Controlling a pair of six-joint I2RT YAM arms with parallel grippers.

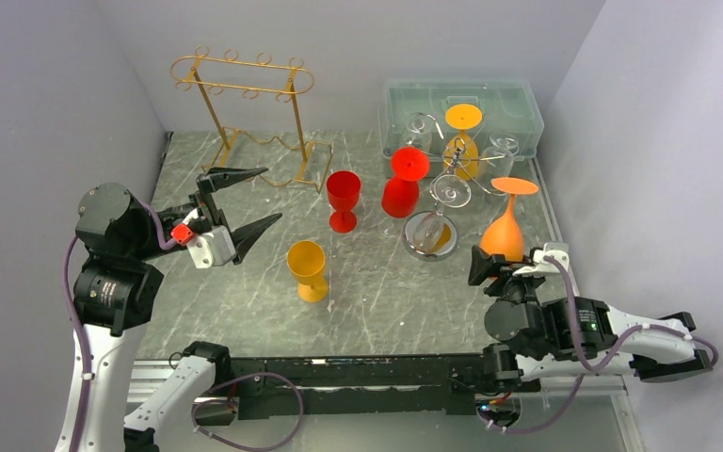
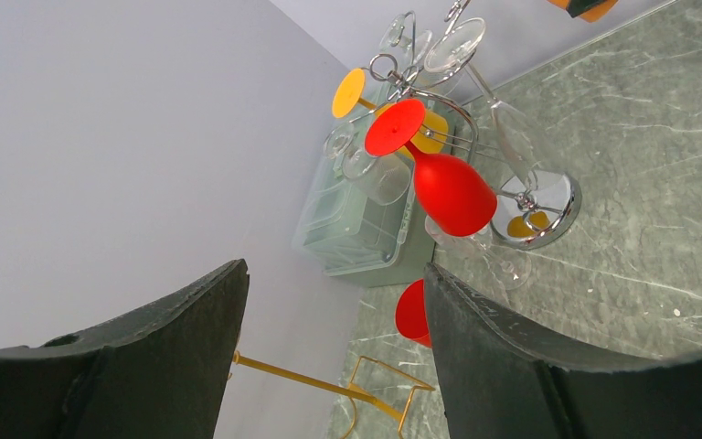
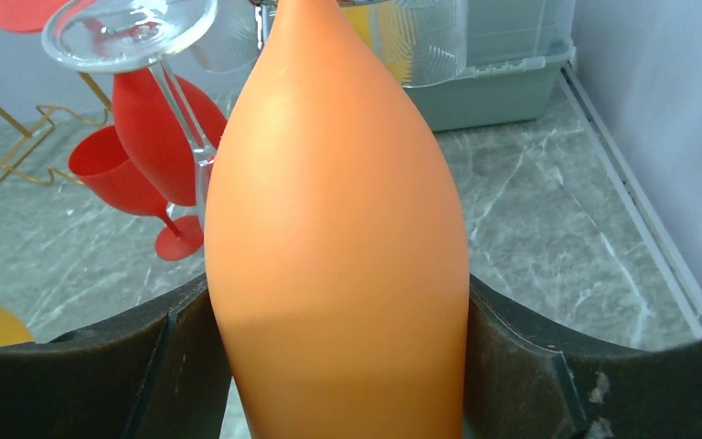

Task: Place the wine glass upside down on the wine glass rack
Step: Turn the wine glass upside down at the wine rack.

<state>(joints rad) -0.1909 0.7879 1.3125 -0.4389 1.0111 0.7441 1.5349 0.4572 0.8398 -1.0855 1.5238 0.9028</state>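
Note:
My right gripper (image 1: 501, 266) is shut on the bowl of an orange wine glass (image 1: 506, 235), held upside down with its flat foot on top, just right of the chrome wine glass rack (image 1: 428, 235). In the right wrist view the orange bowl (image 3: 329, 183) fills the space between my fingers (image 3: 82, 366). The rack carries a red glass (image 1: 402, 184), several clear glasses (image 1: 450, 188) and a yellow glass (image 1: 461, 141), all hung upside down. My left gripper (image 1: 271, 195) is open and empty at mid-left, above the table. The rack also shows in the left wrist view (image 2: 548, 197).
A gold wire rack (image 1: 245, 113) stands at the back left. A red glass (image 1: 343, 198) and a yellow glass (image 1: 308, 268) stand upright mid-table. A clear plastic bin (image 1: 518, 104) sits at the back right. The right wall is close.

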